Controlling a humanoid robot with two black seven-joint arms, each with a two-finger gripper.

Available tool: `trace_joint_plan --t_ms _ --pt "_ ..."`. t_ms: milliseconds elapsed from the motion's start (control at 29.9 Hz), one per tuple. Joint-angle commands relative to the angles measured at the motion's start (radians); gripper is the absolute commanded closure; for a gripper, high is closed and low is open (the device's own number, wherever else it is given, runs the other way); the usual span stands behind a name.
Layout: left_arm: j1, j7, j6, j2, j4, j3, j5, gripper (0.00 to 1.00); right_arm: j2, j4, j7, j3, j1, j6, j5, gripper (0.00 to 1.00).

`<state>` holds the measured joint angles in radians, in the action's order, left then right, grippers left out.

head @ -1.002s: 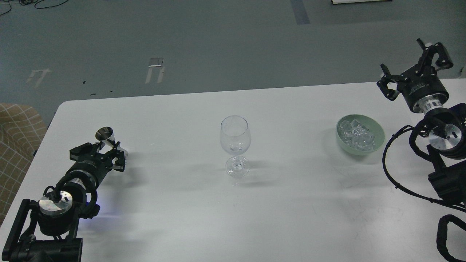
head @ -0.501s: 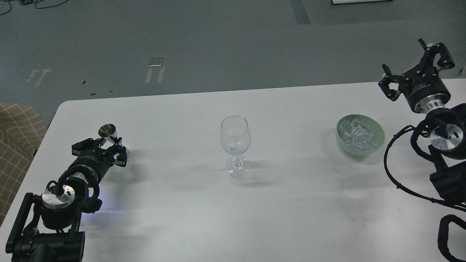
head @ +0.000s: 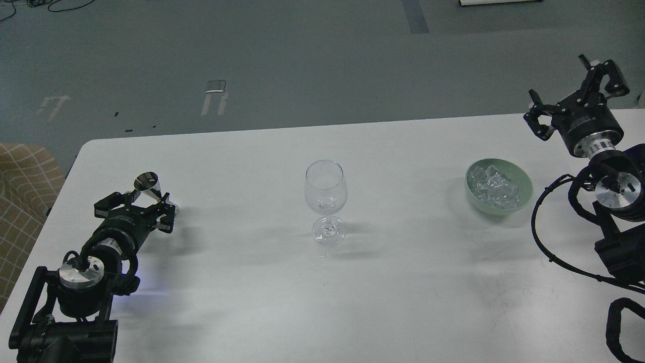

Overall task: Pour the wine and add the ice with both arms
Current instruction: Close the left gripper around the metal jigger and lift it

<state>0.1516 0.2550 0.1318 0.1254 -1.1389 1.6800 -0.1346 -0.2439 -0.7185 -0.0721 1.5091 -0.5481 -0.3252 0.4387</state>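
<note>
A clear wine glass (head: 326, 194) stands upright mid-table; a faint clear glint sits low in its bowl, and I cannot tell whether it is wine. A small steel jigger (head: 150, 185) stands at the table's left. My left gripper (head: 137, 205) is open, its fingers spread either side of the jigger's near side, low over the table. Clear ice cubes (head: 493, 186) fill a pale green bowl (head: 528, 191) at the right. My right gripper (head: 560, 83) is open and empty, raised beyond and to the right of the bowl.
The white table (head: 413, 282) ends at a far edge just beyond my right gripper. A tan checked seat (head: 22, 176) stands off the table's left edge. My right arm's cables (head: 541, 237) loop over the table's right side.
My left gripper has moved slightly away from me and to the right, and the jigger stands much as before beyond its fingers. My right gripper has barely moved.
</note>
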Motion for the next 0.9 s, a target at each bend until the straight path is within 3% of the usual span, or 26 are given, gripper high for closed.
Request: trace_joint_plan --t_ms 0,635,868 --pt "0.0 0.0 0.0 -0.001 0.002 -0.002 0.0 0.49 0.0 0.001 0.0 0.0 0.001 0.0 0.0 0.0" --pt "0.04 0.0 -0.007 -0.006 0.057 0.001 0.001 0.52 0.0 0.004 0.0 0.0 0.004 0.0 0.0 0.0" --pt "0.042 0.01 -0.089 -0.004 0.087 -0.002 0.001 0.74 0.0 0.005 0.0 0.0 0.004 0.0 0.0 0.0"
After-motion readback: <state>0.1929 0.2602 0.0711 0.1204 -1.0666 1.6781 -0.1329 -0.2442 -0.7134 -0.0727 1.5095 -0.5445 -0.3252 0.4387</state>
